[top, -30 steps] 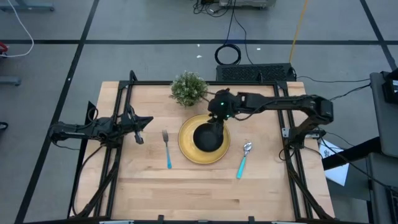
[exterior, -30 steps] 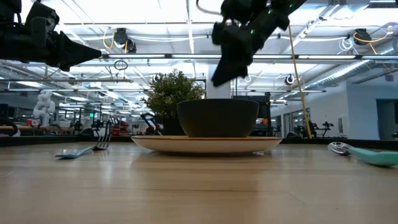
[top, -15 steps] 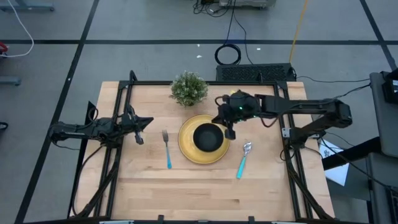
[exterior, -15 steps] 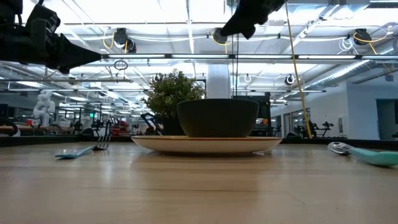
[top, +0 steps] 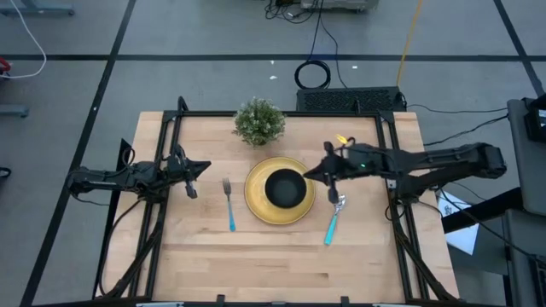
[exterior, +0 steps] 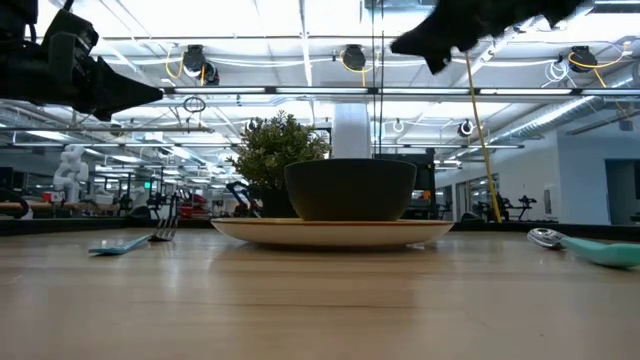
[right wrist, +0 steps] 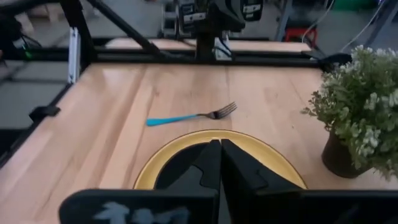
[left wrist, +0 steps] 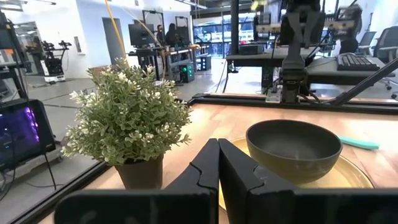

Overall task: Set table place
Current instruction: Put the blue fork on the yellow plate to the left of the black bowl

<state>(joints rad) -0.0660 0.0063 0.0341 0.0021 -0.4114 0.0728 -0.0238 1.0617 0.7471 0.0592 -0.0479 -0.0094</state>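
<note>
The black bowl point(top: 285, 187) sits in the middle of the yellow plate point(top: 256, 200), near the centre of the table point(top: 256, 264). It looks rigid and fairly light, probably smooth-walled, so I'd take it by pinching the rim rather than the rounded side. The plate lies flat and would be awkward to lift except by its edge.

The fork point(top: 229, 205) lies just beside the plate on one side and the spoon point(top: 333, 219) on the other, both thin and low; the light-blue handles are the sensible place to pinch. From where I stand the setting looks complete.

The right gripper point(top: 328, 173) hangs above the table between bowl and spoon, fingers pressed together on nothing. The left gripper point(top: 193, 170) waits near the table's left side, likewise closed and empty.

The potted plant point(top: 258, 121) stands close behind the plate, so that way is cramped; the front of the table offers open room, though I can't judge clearance over the spoon.
</note>
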